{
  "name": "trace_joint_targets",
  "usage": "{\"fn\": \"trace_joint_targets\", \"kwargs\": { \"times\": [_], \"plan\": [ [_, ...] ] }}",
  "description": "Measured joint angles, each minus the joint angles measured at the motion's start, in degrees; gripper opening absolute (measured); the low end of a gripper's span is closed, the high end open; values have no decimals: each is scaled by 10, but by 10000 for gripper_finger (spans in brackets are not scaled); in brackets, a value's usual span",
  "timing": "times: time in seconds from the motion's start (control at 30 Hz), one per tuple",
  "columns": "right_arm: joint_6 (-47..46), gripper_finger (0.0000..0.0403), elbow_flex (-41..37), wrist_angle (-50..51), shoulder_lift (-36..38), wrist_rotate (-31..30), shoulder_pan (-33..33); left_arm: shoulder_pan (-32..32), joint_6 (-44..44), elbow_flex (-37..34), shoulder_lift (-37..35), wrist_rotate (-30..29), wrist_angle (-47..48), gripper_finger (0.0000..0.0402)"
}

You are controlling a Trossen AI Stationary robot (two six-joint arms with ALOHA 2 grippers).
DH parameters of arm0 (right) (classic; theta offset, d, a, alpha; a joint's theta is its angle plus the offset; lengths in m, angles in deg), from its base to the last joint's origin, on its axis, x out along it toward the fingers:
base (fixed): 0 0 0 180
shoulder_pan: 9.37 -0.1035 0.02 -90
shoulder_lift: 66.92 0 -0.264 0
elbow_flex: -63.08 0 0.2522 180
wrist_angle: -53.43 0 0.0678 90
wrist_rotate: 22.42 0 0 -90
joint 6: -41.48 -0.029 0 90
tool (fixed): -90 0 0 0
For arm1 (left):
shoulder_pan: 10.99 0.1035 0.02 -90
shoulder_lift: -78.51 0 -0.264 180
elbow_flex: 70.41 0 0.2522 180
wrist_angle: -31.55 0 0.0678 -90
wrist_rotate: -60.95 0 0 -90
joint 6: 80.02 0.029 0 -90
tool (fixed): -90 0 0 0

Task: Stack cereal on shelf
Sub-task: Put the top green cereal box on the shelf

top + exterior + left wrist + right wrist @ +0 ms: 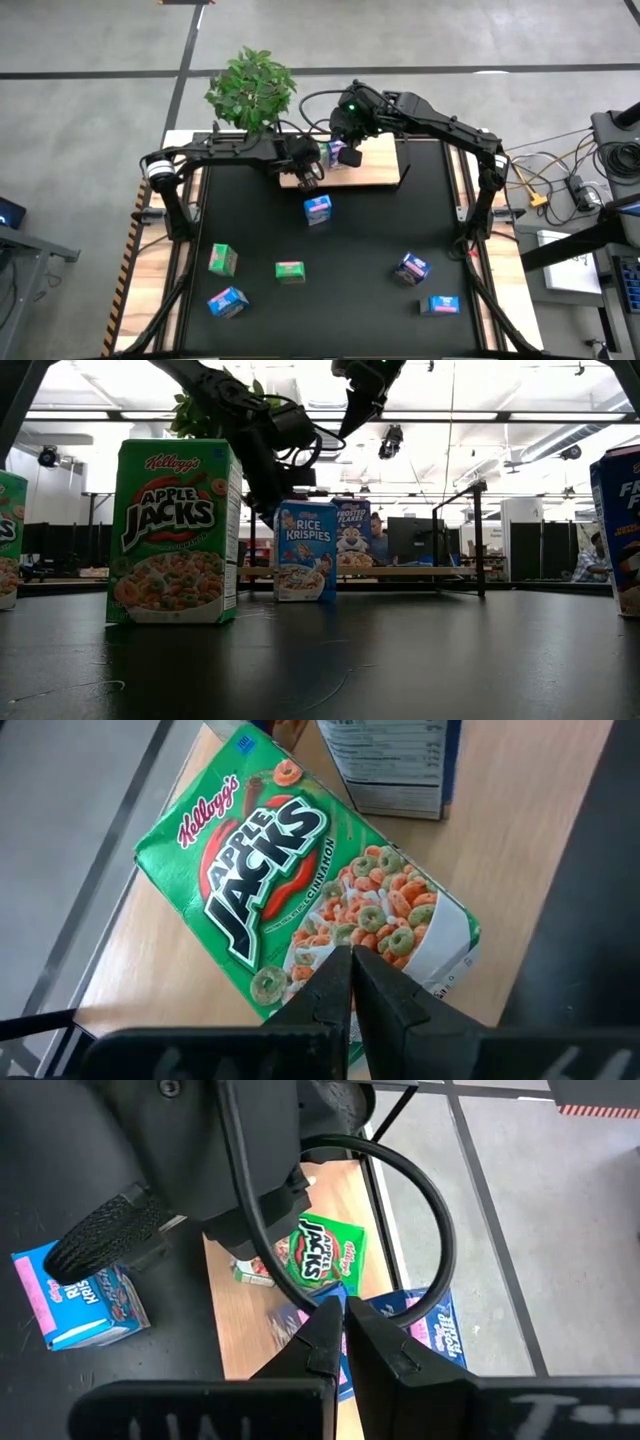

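Both arms are being held over the wooden shelf (370, 170) at the far edge of the black mat (330, 290). The left gripper (350, 982) is pressed together w/ nothing pinched, hovering just above a green Apple Jacks box (305, 885) that is lying flat, face up, on the shelf. A blue box (395, 765) is standing on the shelf just beside it. The right gripper (340, 1330) is also pressed together and empty, being held higher over the same shelf area, looking down past the left arm.

Loose boxes are waiting on the mat: a blue Rice Krispies box (318, 209) just in front of the shelf, two green boxes (223, 260) (290, 271) and a blue one (228, 301) towards the left arm's side, two more blue ones (412, 268) (443, 305) towards the right arm's side. By the look of it, most of the stacking is not yet done.

Risks, as judged from here:
- Arms are crowded close over the shelf; a collision or cable snag is being invited if both are moved at once.
- The flat green box could be shoved off the shelf edge if it's brushed by closed fingers coming down.
- The standing blue box could be tipped by a sideways sweep, esp. w/ light cartons.
- A grab can't be made till the fingers are spread; if a gripper is lowered closed, the box would just be pushed.
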Motion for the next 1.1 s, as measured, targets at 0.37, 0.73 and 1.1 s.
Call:
{"fn": "trace_joint_targets", "kwargs": {
  "times": [0.37,0.73,1.1],
  "plan": [
    [0,9,-1,-2,0,2,0,-13,-15,0,-27,1,29,0],
    [0,9,-3,-5,0,1,0,-19,-15,0,-34,3,45,0],
    [0,9,-25,-18,0,0,0,-27,-21,-18,-29,12,33,0]
  ]
}}
